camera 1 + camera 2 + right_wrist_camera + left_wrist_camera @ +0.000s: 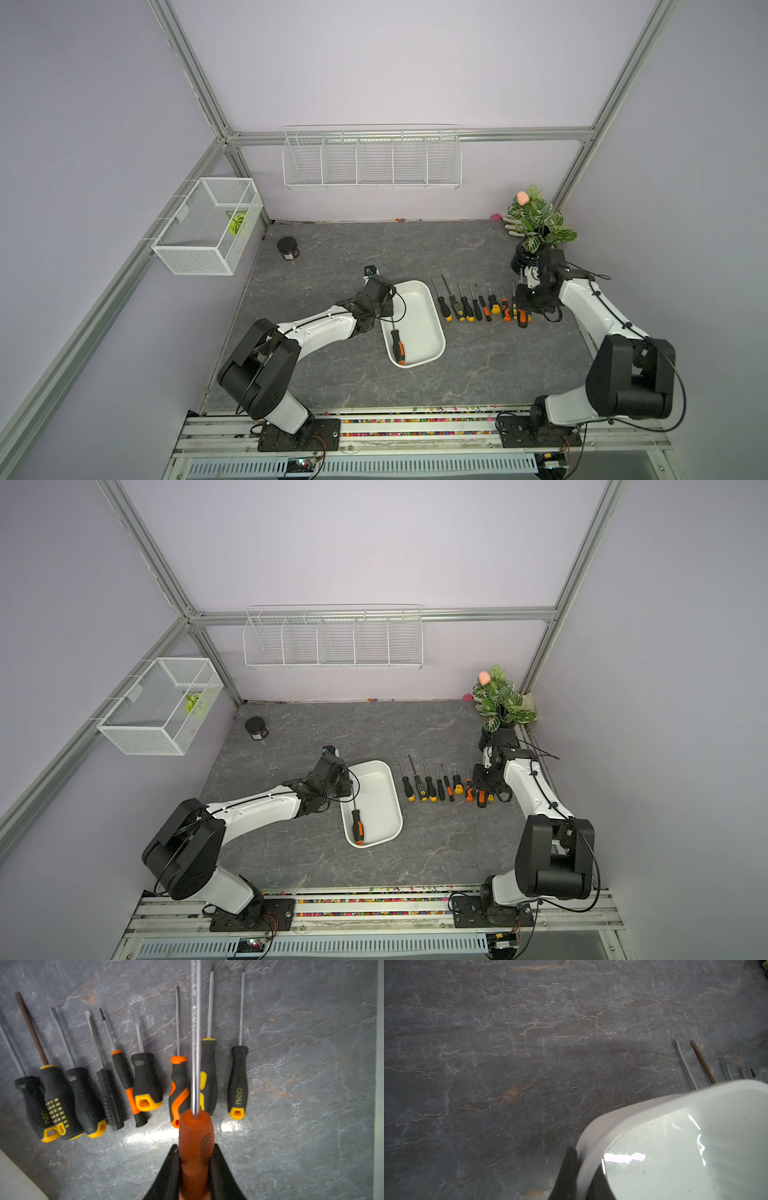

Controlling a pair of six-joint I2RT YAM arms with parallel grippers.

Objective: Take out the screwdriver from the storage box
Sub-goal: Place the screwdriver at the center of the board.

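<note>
Over the laid-out row [145,1080], clamping the orange-handled screwdriver [195,1138] with right gripper [195,1148], pinching the storage box [633,1109] rim with left gripper [584,1159], ideally lowering level and parallel.

Lilac walls [374,62], alu frame [519,135], grey stone-look tabletop [332,257]

The white storage box [419,309] sits on the desk [332,257], its left rim pinched by the left tool [584,1160]. A black-and-orange screwdriver [397,347] lies flat inside along the left wall, handle nearest the robot. An orange-handled screwdriver [195,1126] is clamped in the right tool [195,1147].
</note>
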